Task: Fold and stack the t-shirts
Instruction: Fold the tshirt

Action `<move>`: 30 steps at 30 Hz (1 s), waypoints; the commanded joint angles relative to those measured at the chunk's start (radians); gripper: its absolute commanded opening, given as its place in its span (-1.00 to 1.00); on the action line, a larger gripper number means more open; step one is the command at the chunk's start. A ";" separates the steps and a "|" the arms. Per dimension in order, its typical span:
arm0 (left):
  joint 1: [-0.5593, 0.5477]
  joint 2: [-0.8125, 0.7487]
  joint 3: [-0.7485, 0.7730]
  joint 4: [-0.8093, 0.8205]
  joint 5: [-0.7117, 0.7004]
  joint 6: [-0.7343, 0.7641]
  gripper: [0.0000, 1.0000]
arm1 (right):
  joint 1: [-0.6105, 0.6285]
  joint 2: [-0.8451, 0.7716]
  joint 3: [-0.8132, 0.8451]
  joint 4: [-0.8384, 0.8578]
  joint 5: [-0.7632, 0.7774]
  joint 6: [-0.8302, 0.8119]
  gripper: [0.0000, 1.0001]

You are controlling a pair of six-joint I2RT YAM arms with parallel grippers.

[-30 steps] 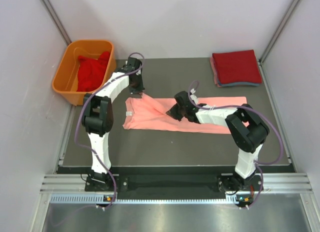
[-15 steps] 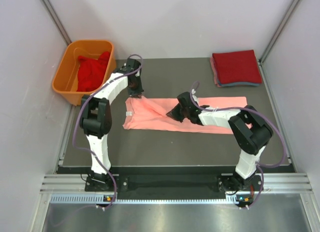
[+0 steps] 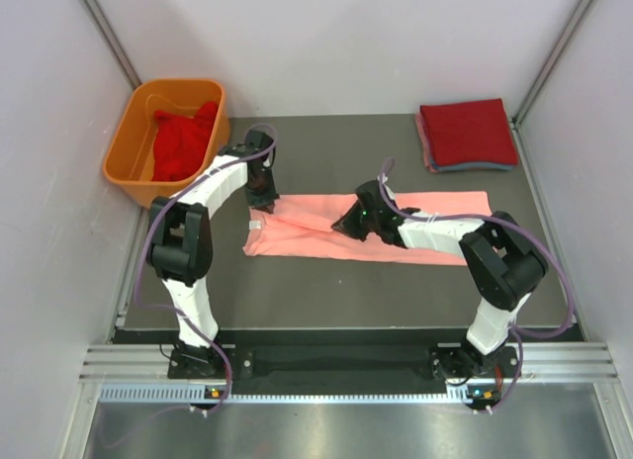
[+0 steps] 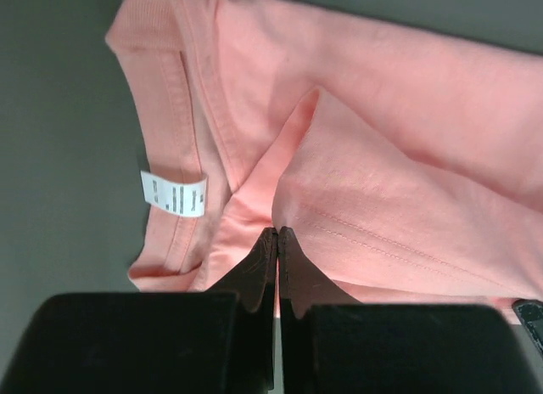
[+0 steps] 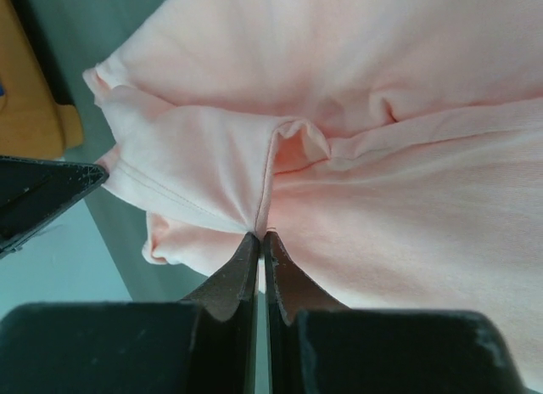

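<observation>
The left fingers [image 4: 257,271] and right fingers [image 5: 233,284] each pinch a fold of the salmon-pink t-shirt [image 3: 425,227]. Its long axis runs rightward from both pairs. The collar [image 4: 161,114] lies just beside the left pair.

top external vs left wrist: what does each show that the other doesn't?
Only top external: orange plastic tub holding a crumpled red t-shirt, a folded stack with a red t-shirt on top, and the right gripper shut on the salmon-pink cotton t-shirt.
Only left wrist: the left gripper seen pinching a raised fold, and print lines on the white neck label.
Both: that t-shirt, its label, the left gripper.
</observation>
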 commanded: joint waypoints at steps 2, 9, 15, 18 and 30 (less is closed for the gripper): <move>-0.011 -0.096 -0.057 -0.008 -0.007 -0.028 -1.00 | -0.011 -0.035 -0.013 -0.002 -0.016 -0.048 -1.00; -0.019 -0.116 -0.129 0.006 -0.012 -0.040 -1.00 | -0.026 -0.044 -0.023 -0.024 -0.032 -0.080 -1.00; -0.020 -0.128 -0.138 0.009 0.004 -0.043 -1.00 | -0.034 -0.048 -0.007 -0.050 -0.040 -0.126 -0.99; -0.030 -0.137 -0.149 -0.001 0.001 -0.041 -0.92 | -0.035 -0.047 0.004 -0.085 -0.048 -0.148 -0.88; -0.045 -0.108 0.041 -0.029 -0.012 0.026 -0.57 | -0.038 -0.090 0.128 -0.199 -0.034 -0.340 -0.59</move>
